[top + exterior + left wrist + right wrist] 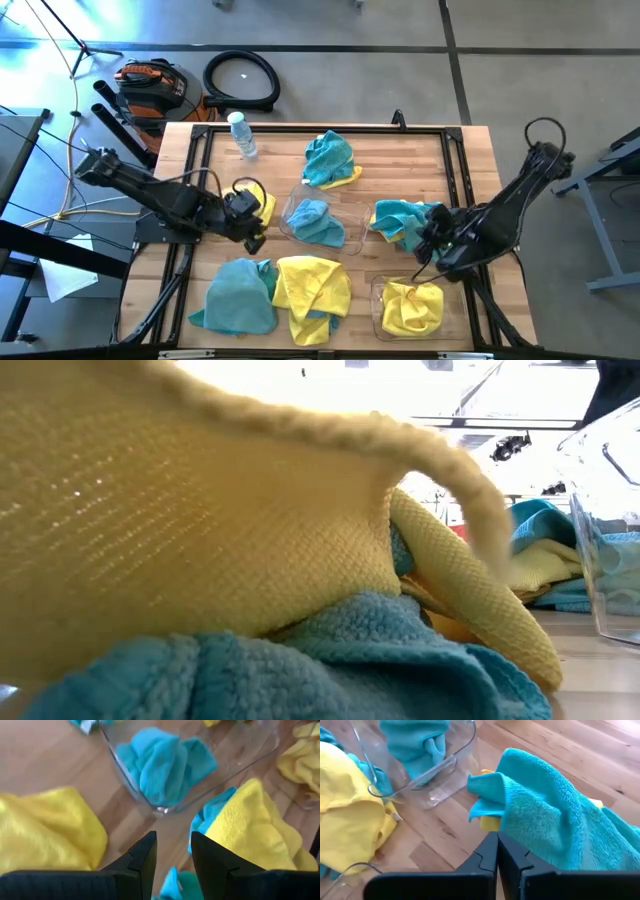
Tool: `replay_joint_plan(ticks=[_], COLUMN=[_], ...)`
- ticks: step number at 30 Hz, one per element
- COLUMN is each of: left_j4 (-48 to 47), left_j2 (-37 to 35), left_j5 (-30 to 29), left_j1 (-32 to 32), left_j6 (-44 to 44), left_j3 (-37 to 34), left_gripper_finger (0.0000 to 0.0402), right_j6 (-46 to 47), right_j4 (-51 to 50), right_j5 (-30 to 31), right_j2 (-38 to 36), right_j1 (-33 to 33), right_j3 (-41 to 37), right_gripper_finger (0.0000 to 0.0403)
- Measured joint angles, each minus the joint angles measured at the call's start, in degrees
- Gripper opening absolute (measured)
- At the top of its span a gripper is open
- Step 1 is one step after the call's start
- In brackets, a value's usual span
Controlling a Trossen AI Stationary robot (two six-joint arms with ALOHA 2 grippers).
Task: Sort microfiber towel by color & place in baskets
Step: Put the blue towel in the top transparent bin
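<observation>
The left gripper (250, 222) sits left of centre in the high view, just beside a yellow cloth (264, 207), and its wrist view shows the 2 fingers (142, 860) parted with wood and a bit of teal cloth visible between them, released and holding nothing. Straight ahead of it lies the centre basket (345, 216), a clear tub with 1 teal cloth (313, 222) already inside. Over on the right, the right gripper (430, 240) hovers at the edge of a teal towel (400, 220) lying on the wooden table (470, 160); its fingers (487, 857) are clenched together with nothing visible between them, the teal pile just beside them, a scrap of yellow peeking from underneath. In the lower right of the high view the second basket (378, 300) holds a yellow towel (412, 308). Still loose on the table: a teal-and-yellow pair (330, 160) at upper centre, and a big teal cloth (238, 295) next to a spread yellow one (312, 290) at the bottom. A clear bottle (242, 135) lies at upper left. The low view is almost filled by yellow and teal fabric.
</observation>
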Motion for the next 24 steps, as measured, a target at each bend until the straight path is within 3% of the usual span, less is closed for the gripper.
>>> replay_joint_plan(ticks=[5,11,19,24], left_j4=[-10.0,-13.7,-13.7,-10.2], left_j2=[6.5,11.1,18.9,24.4], left_j5=[0.7,8.2,15.4,19.3], left_j1=[-3.4,-7.0,-10.8,-12.5], left_j6=[-13.7,-28.3,-31.2,-27.7], left_j3=[6.1,7.5,7.4,7.4], left_gripper_finger=[0.011,0.011,0.011,0.011], right_j6=[-2.0,-2.0,-4.2,-5.9], right_j4=[2.6,2.6,2.6,2.6], right_j5=[0.0,0.0,1.6,1.7], right_j2=[-7.4,-12.7,-15.1,-15.2], right_j1=[-0.5,-0.5,-0.5,-0.5], right_j3=[-7.4,-13.0,-15.2,-15.2], right_gripper_finger=[0.0002,0.0002,0.0002,0.0002])
